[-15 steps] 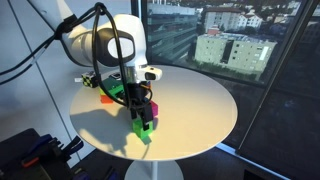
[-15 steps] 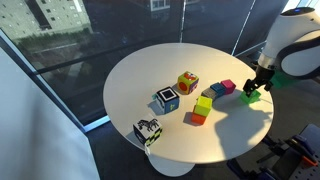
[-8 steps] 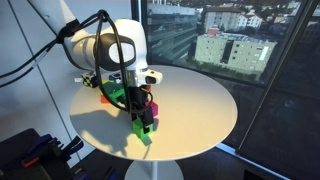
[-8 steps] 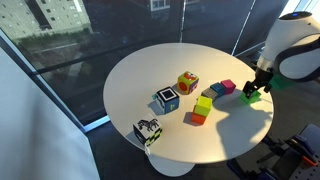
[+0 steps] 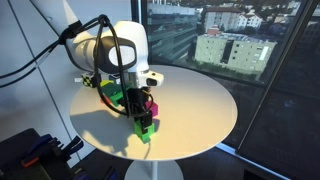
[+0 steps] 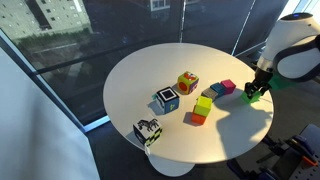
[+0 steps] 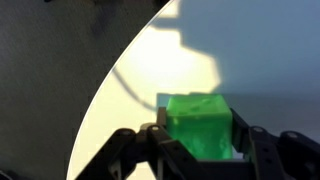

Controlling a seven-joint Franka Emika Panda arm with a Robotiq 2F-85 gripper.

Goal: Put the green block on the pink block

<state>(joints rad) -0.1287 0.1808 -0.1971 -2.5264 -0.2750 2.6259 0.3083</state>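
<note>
Clenched on the one green block [image 7: 200,122], the claw [image 7: 199,145] fills the wrist view's lower right, its fingers cut off by the frame's bottom edge. In an exterior view the single pink block [image 5: 152,107] is partly hidden behind the claw, mid-frame on the bench [image 5: 200,100].

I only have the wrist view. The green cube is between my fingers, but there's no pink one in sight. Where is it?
Observer: In an exterior view the pink block sits on the table beside a dark blue block, further in from the rim than the gripper.
Operator: Anything on top of it?
Observer: No, its top is bare. The green block is clear of it, off to one side.
Operator: Any other clutter near the pink one?
Observer: A yellow-green piece stacked on an orange block stands just past it, not touching it.
</note>
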